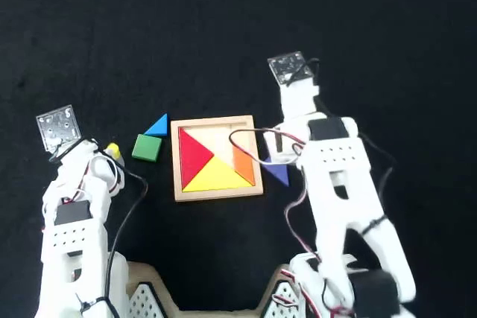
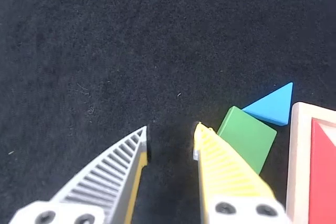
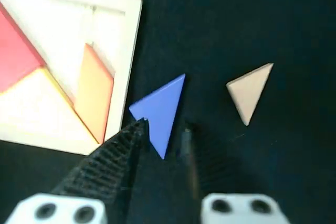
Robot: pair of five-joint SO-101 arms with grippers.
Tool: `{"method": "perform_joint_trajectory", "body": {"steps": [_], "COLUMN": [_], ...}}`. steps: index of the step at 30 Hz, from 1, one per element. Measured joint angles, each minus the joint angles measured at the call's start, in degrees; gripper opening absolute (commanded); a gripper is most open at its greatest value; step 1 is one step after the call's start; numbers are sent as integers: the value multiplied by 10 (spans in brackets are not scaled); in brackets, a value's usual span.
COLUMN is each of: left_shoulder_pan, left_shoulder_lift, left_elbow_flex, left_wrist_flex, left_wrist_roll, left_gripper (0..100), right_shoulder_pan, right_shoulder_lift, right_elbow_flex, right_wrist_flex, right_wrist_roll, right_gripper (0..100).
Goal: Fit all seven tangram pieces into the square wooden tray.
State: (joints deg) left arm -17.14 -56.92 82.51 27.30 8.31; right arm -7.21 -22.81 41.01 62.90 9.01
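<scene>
The square wooden tray (image 1: 176,160) lies mid-table and holds a red triangle (image 1: 194,153), a yellow triangle (image 1: 216,176) and an orange parallelogram (image 1: 244,161). A light blue triangle (image 1: 158,126) and a green square (image 1: 147,147) rest just left of the tray. A dark blue triangle (image 3: 160,111) lies by the tray's right side, its narrow corner between the open fingers of my right gripper (image 3: 164,128). A tan triangle (image 3: 249,92) lies a little farther from the tray. My left gripper (image 2: 171,135) is open over bare cloth next to the green square (image 2: 247,137).
Black cloth covers the table. The tray's upper part (image 3: 63,24) is bare wood. Open cloth stretches across the far half of the table and to the right. Both arm bases stand at the near edge.
</scene>
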Motion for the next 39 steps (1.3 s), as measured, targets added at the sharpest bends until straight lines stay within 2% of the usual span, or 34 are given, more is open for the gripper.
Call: {"method": "perform_joint_trajectory", "body": {"steps": [4, 8, 15, 29, 39], "left_shoulder_pan": [0, 0, 0, 2, 2], "left_shoulder_lift": [0, 0, 0, 0, 0], "left_elbow_flex": [0, 0, 7, 11, 11], "left_wrist_flex": [0, 0, -19, -21, -21], "left_wrist_roll": [0, 0, 0, 0, 0], "left_gripper": [153, 155, 155, 155, 155], "right_shoulder_pan": [0, 0, -61, -59, -34], "right_shoulder_lift": [55, 95, 102, 206, 227], "right_elbow_flex": [0, 0, 0, -23, -30], "right_wrist_flex": [-14, -19, -19, -41, -55], "right_wrist_roll": [40, 38, -3, -11, -10], "right_gripper": [121, 180, 180, 180, 180]}}
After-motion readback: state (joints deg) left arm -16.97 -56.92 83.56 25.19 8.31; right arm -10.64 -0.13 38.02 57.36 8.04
